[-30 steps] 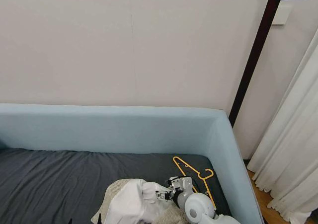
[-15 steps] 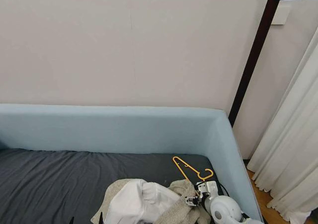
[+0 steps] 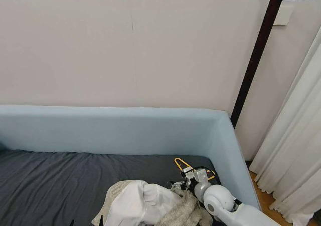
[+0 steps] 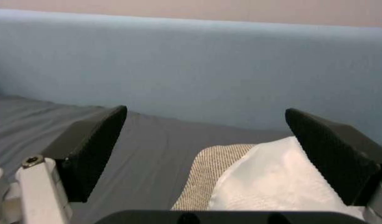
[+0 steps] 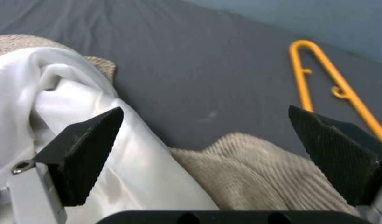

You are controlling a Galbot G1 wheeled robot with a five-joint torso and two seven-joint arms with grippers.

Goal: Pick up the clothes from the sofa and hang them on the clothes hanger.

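A pile of clothes lies on the sofa's dark grey seat (image 3: 60, 181): a white garment (image 3: 138, 201) on a beige knit piece (image 3: 183, 213). An orange hanger (image 3: 181, 163) rests just behind it, near the seat's right end. My right gripper (image 3: 181, 182) hovers low between the pile and the hanger; in the right wrist view it (image 5: 204, 112) is open over the beige cloth (image 5: 259, 177), with the white garment (image 5: 66, 107) and the hanger (image 5: 328, 79) to either side. My left gripper (image 4: 205, 111) is open, facing the white garment (image 4: 272, 182) from the front.
The light blue sofa back (image 3: 110, 131) and right armrest (image 3: 233, 166) wall in the seat. A dark clothes-rack pole (image 3: 256, 55) stands beyond the armrest against the wall. White curtains (image 3: 296, 161) hang at the far right.
My right arm swung right across the pile, then came back up toward the hanger. The beige cloth now spreads farther right than a second ago.
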